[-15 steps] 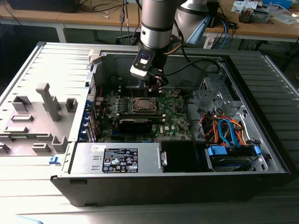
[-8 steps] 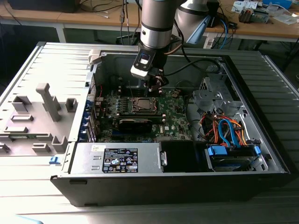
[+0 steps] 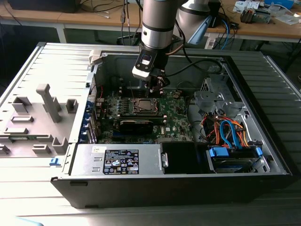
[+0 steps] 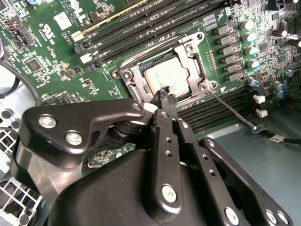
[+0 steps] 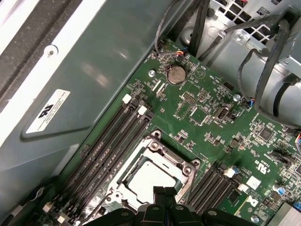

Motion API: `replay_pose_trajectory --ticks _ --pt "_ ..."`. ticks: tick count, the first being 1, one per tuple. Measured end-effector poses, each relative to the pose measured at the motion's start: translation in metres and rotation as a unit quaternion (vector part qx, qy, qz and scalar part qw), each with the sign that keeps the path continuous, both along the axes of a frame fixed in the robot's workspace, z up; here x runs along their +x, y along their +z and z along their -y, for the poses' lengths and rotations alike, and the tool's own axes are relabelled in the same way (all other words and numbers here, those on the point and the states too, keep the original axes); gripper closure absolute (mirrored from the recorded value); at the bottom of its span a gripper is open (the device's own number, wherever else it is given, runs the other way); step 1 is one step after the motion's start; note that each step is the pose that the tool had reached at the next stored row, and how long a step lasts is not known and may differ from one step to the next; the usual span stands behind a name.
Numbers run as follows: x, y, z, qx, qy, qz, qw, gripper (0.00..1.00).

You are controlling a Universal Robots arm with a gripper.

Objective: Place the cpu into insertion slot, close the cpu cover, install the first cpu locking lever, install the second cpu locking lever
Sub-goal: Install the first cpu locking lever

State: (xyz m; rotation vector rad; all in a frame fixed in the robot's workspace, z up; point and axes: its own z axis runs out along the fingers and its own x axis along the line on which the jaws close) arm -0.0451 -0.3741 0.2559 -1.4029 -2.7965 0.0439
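Observation:
The cpu (image 4: 165, 75) lies flat in the insertion slot (image 4: 193, 49) on the green board, silver top showing. The cpu cover (image 4: 131, 79) lies down around it, its window framing the chip. In the first wrist view the cpu (image 5: 149, 175) and the cover (image 5: 186, 170) look the same. My gripper (image 4: 164, 92) is shut with nothing between its fingers, the tips just over the cover's edge. One thin wire locking lever (image 4: 231, 110) sticks out away from the socket. Another lever (image 4: 150, 48) runs along the socket's opposite side. In the exterior view the gripper (image 3: 156, 88) hangs above the slot (image 3: 145, 106).
Long black memory slots (image 4: 141, 21) flank the socket on both sides. A black card (image 3: 136, 125) sits just in front of the socket, a power supply (image 3: 120, 160) at the case front, and cable bundles and a drive cage (image 3: 233, 136) on the exterior view's right.

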Motion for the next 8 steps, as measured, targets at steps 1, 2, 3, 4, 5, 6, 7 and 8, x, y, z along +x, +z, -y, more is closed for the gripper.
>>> replay_pose_trajectory --ticks 1,2,3,4,5,6,7,8 --pt "0.0000 0.0000 0.0000 0.0000 0.001 0.0000 1.00000 0.89" --pt "0.0000 0.0000 0.0000 0.0000 0.002 0.0000 1.00000 0.89" --pt "0.0000 0.0000 0.0000 0.0000 0.003 0.0000 0.99999 0.89" --pt "0.0000 0.0000 0.0000 0.0000 0.004 0.0000 0.99999 0.89" --pt "0.0000 0.0000 0.0000 0.0000 0.005 0.0000 0.99999 0.89" --pt "0.0000 0.0000 0.0000 0.0000 0.007 0.0000 0.99998 0.89" --pt "0.0000 0.0000 0.0000 0.0000 0.008 0.0000 0.99997 0.89" --pt "0.0000 0.0000 0.0000 0.0000 0.009 0.0000 0.99996 0.89"
